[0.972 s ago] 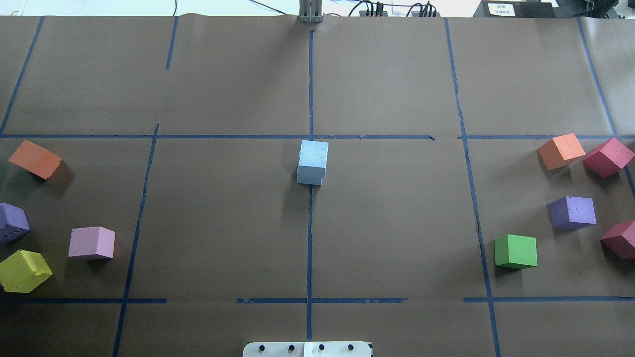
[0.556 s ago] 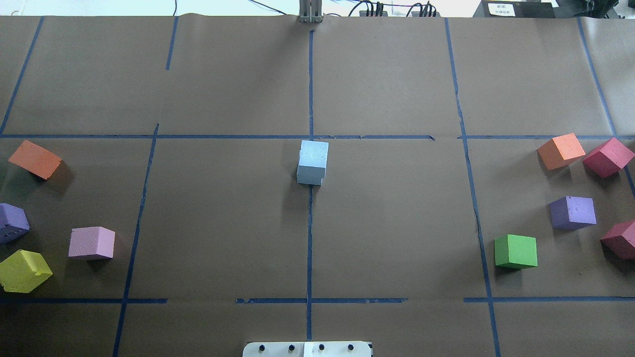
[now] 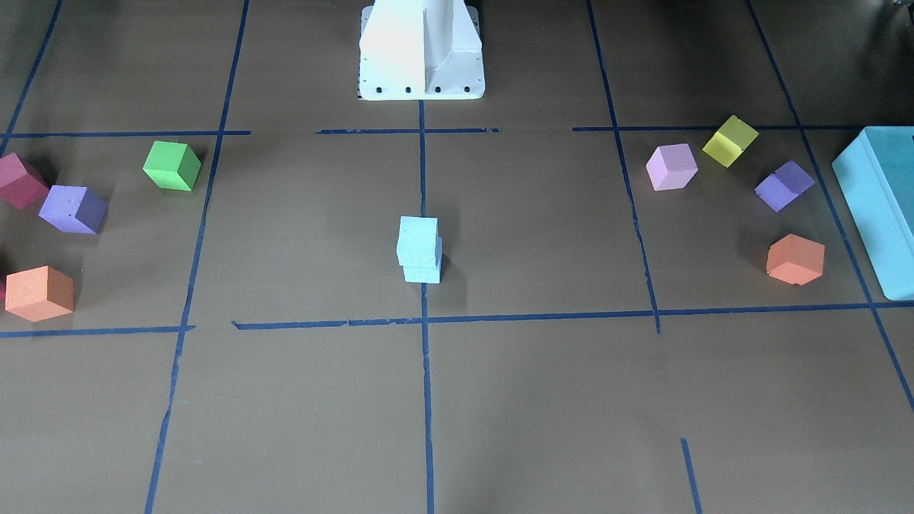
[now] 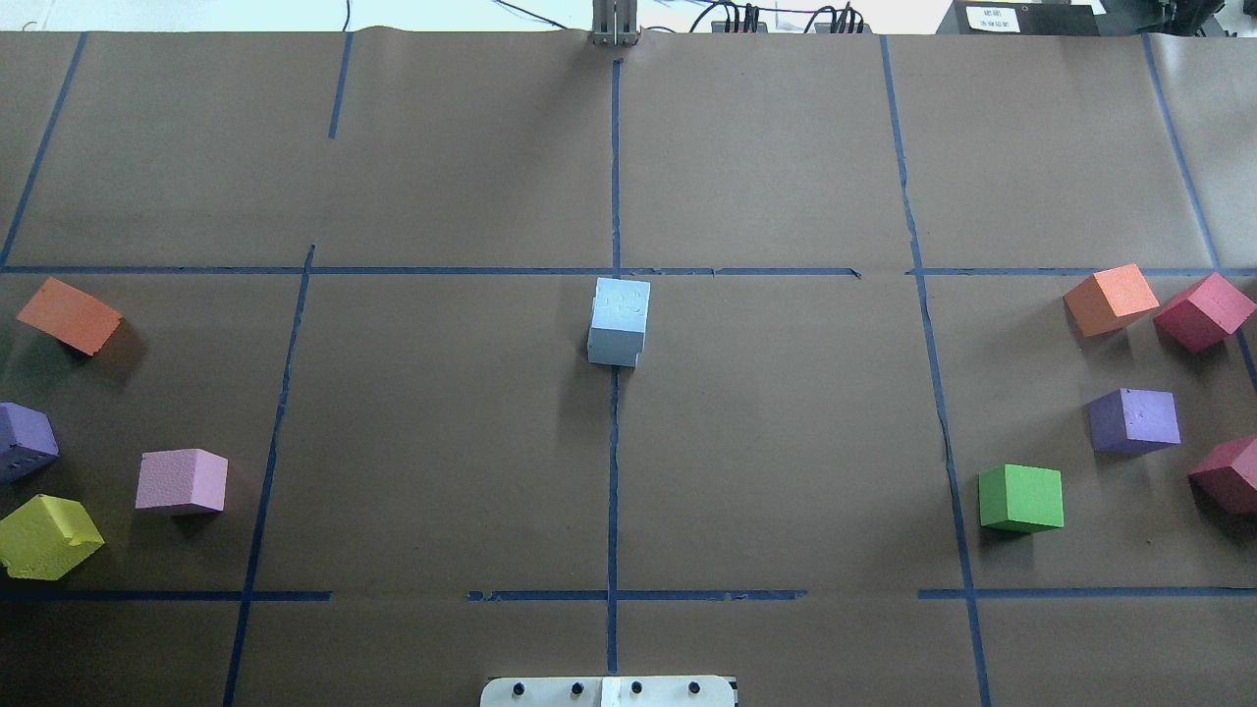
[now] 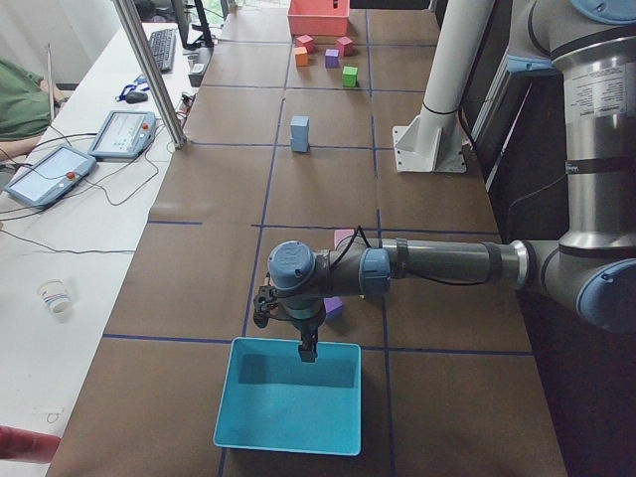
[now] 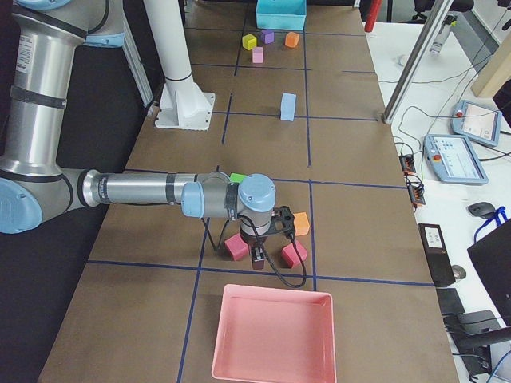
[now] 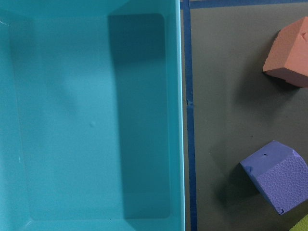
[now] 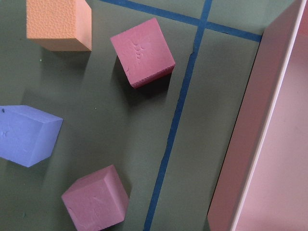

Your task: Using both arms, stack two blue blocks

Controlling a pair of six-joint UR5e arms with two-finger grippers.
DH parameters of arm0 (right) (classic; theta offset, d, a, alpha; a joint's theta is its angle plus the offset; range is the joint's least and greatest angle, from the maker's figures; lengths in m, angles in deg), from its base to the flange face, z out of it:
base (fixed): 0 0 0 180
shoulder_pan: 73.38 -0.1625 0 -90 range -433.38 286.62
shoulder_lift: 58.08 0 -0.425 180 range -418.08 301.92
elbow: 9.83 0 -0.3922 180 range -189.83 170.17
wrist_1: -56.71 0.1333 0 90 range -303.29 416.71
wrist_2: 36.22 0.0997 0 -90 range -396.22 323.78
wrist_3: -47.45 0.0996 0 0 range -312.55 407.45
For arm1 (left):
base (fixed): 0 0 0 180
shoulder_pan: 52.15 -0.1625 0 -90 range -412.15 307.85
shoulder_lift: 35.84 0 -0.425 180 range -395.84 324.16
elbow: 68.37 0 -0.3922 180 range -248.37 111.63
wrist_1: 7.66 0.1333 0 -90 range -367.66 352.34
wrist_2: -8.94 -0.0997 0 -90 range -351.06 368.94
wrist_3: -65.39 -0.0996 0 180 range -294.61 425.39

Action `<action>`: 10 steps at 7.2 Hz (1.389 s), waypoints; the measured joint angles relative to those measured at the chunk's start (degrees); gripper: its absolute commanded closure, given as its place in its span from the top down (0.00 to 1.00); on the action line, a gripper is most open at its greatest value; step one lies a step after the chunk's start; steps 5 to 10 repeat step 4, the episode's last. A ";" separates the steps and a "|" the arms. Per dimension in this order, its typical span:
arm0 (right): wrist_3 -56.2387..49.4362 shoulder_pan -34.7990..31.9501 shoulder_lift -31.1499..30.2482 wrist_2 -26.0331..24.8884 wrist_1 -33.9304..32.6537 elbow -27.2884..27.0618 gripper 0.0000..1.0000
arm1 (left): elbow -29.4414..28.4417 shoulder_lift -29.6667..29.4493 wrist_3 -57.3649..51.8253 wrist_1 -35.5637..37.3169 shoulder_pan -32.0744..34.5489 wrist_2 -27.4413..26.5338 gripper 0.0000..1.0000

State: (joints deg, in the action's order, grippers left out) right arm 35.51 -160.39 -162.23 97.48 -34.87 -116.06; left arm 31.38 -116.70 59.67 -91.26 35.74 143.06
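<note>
The two blue blocks (image 4: pixel 619 322) stand stacked at the table's (image 4: pixel 442 442) centre, well apart from the left fingers (image 5: pixel 307 350) above the turquoise box (image 5: pixel 278 402) and the right fingers (image 6: pixel 257 258) beside the pink tray (image 6: pixel 271 335); whether either pair is apart or together I cannot tell.

Sky-blue blocks (image 4: pixel 619 319) far from my jaws; turquoise box (image 7: pixel 96 115) under left gripper (image 5: pixel 306 350), pink tray (image 8: pixel 250 134) beside right gripper (image 6: pixel 257 259).

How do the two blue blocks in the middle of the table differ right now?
The upper blue block rests on the lower blue block; only the lower one touches the table. The upper one is shifted slightly sideways, so the lower one juts out on one side. Both are pale blue, equal in size, sitting flat.
</note>
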 measured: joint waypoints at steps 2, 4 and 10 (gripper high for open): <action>0.07 0.00 -0.02 0.14 0.90 0.08 1.00 | 0.00 0.00 0.06 0.01 0.00 0.00 1.00; 0.15 0.00 -0.13 0.21 1.42 0.38 1.00 | 0.00 -0.01 0.03 -0.01 -0.05 0.02 1.00; 0.15 0.00 -0.13 0.21 1.42 0.38 1.00 | 0.00 -0.01 0.03 -0.01 -0.05 0.02 1.00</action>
